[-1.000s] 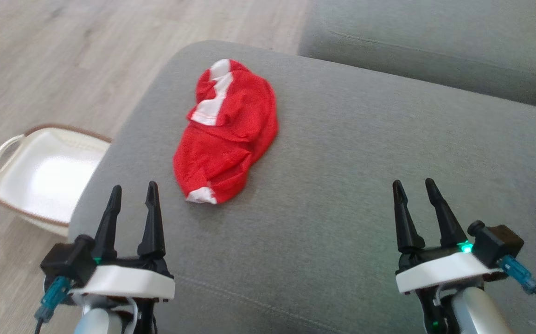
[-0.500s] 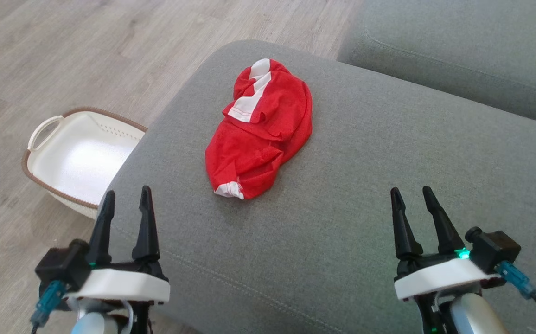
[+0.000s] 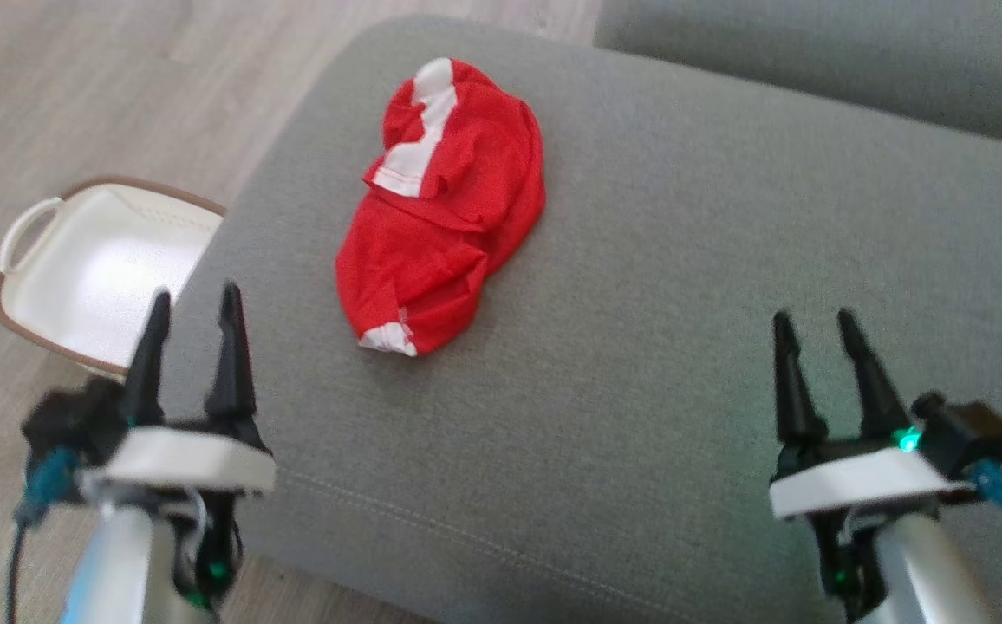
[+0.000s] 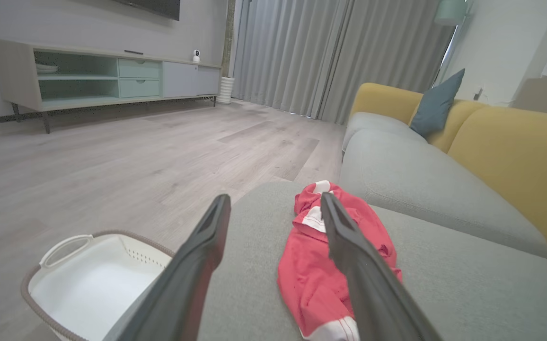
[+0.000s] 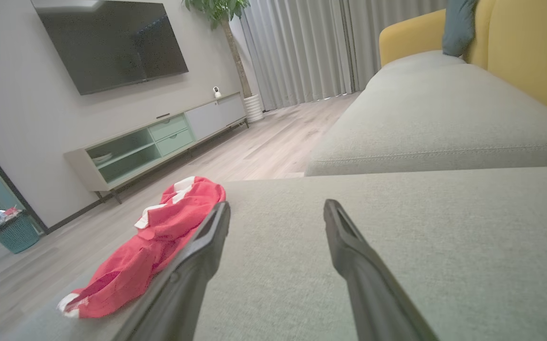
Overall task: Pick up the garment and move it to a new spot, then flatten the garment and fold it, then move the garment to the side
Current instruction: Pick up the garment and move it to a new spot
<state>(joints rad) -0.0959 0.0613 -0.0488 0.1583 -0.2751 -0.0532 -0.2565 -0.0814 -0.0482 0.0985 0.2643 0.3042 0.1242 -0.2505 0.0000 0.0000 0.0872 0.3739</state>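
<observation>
Grey cushion (image 3: 683, 303) — crumpled garment (image 3: 440, 225), basket (image 3: 102, 286) half-hidden

Head camera looks down on the cushion (image 3: 640, 347); both low wrist cameras share the garment (image 3: 440, 208).

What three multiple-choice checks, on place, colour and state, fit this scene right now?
1. Where does the garment lie?
A. on a wooden table
B. on the grey sofa cushion
C. on a chair

2. What colours is the garment?
A. blue and yellow
B. red and white
C. all black

3. How is the left pincer?
A. open, holding nothing
B. shut on the garment
C. shut on nothing

Answers:
1 B, it rests crumpled on the cushion.
2 B, it is red cloth with white bands.
3 A, its fingers stand apart, short of the garment.
</observation>
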